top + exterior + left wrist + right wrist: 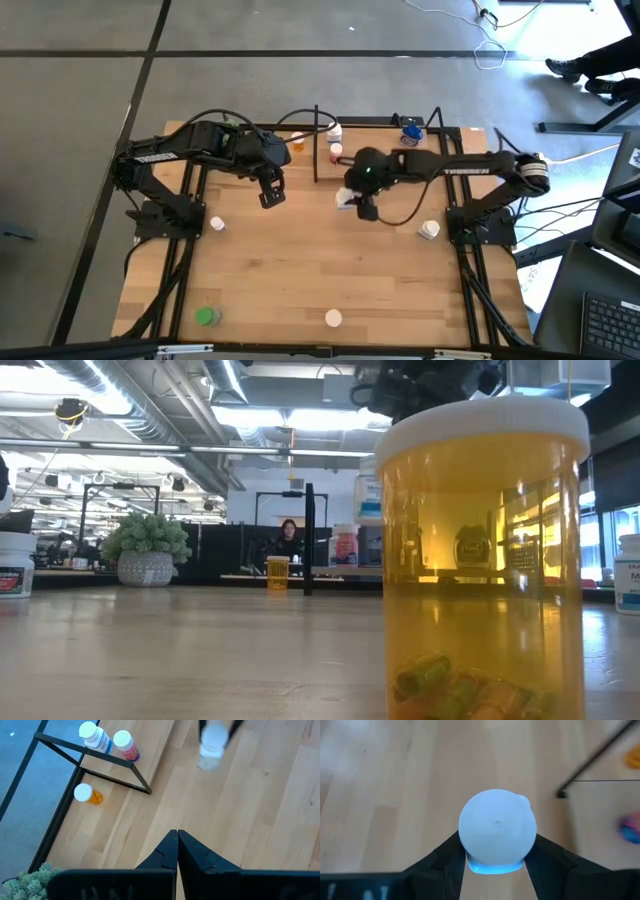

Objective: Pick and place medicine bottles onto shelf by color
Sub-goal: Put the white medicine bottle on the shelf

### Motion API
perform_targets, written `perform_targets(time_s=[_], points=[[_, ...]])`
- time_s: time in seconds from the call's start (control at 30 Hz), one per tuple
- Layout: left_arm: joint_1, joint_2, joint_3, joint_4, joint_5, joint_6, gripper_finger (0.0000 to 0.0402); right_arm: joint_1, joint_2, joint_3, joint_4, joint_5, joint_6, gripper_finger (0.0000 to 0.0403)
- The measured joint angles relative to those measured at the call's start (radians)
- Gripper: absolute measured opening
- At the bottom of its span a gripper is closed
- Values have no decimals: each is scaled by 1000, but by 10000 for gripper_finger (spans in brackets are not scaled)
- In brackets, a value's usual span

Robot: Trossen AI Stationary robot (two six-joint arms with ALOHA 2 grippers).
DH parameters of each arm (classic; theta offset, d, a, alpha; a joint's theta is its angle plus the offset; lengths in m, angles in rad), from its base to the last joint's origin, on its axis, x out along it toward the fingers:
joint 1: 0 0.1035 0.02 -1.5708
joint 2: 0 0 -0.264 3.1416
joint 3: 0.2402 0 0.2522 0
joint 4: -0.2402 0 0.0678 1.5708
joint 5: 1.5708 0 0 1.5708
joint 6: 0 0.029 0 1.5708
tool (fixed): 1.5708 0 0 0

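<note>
A: Where's the right gripper [495,862]?

B: Near the middle of the bench [300,270], just in front of the shelf [420,150], clenched on a white-capped bottle [497,828]. The cap fills the space between its fingers.

A: And the left gripper [177,842]?

B: Closed tight, holding nothing, hovering left of the shelf's front post [316,140].

A: Other bottles?

B: An orange one left of the shelf. On the shelf: a white one [333,131], a pink one [335,152], a blue one [411,130]. Loose ones sit well apart: white at the left edge [217,224], white by the right edge [429,230], green [206,317] and another white cap [333,319] along the front. The central boards are open.
</note>
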Motion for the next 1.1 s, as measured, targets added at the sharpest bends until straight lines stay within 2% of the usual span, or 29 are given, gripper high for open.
perform_targets(time_s=[0.3,0.8,1.1], points=[[0,0,0,0,0,0,0,-153,-57,0,-61,-1,-90,179],[0,0,0,0,0,-1,0,-458,-57,0,-79,-88,-261,179],[0,0,0,0,0,-3,0,-546,-56,0,-270,-115,-274,179]])
